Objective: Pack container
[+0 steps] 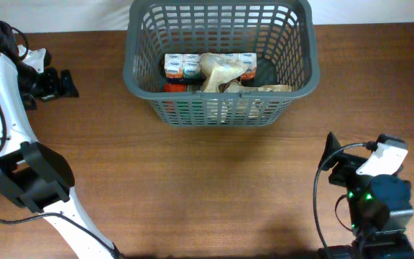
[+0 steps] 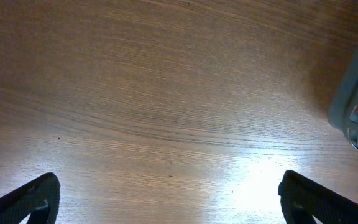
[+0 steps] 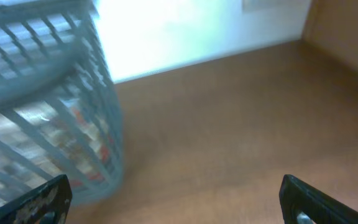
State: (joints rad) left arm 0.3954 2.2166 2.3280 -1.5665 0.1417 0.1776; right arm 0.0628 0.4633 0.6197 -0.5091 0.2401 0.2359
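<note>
Basket (image 1: 220, 109) looks stiff yet light, even with packets (image 1: 214, 68) inside, best gripped at its thick near rim; left gripper (image 2: 169, 202) and right gripper (image 3: 178, 202) both gape empty.

A brown wooden table (image 1: 192, 187) is seen, its grain brightly lit in places; a white backdrop (image 1: 63, 14) is shown beyond its far edge; white-and-orange cartons (image 1: 182, 66) are laid side by side, touching a crumpled beige bag (image 1: 220, 72) (contents not discernible); a red item (image 1: 175, 88) is partly hidden beside the cartons.
</note>
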